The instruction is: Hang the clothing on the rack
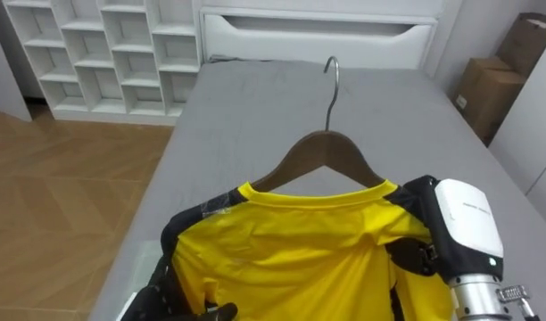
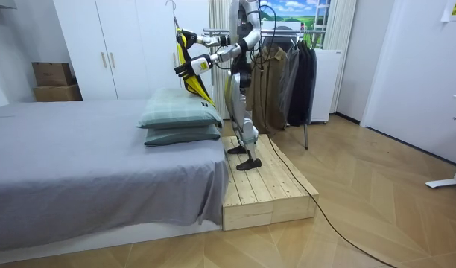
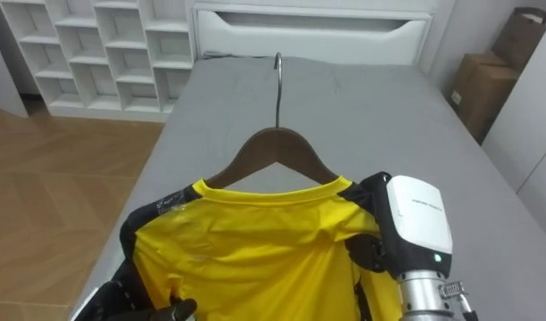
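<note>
Bed (image 2: 79, 156), one: grey cover, the largest item, along the room view's left.
Wardrobe (image 2: 124, 45), one: white, against the wall beyond the bed.
Shelving unit (image 1: 103, 53), one: white, open cubbies, at the far left of the bed in the eye views.
Wooden platform (image 2: 265, 193), one: pale planks, set against the end of the bed. The robot stands on it, facing the bed, both arms raised forward.
Clothes rack (image 2: 284, 82), one: behind the robot, hung with several dark garments.
Pillows, two: stacked on the near end of the bed, upper (image 2: 179, 112) on lower (image 2: 179, 135).
Cardboard boxes, two: stacked by the wardrobe, upper (image 2: 51, 73) on lower (image 2: 57, 93).
Shirt (image 1: 300, 250), one: yellow with black sleeves, on the hanger, held in the air over the bed and above the pillows.
Hanger (image 1: 322, 147), one: dark wood with a metal hook, inside the shirt's collar, hook pointing away from the robot.
Right hand (image 1: 416, 257), one: at the shirt's right shoulder, dark fingers curled into the yellow cloth, grasping it.
Left hand (image 1: 197, 312), one: at the shirt's lower left edge; open, not gripping.
</note>
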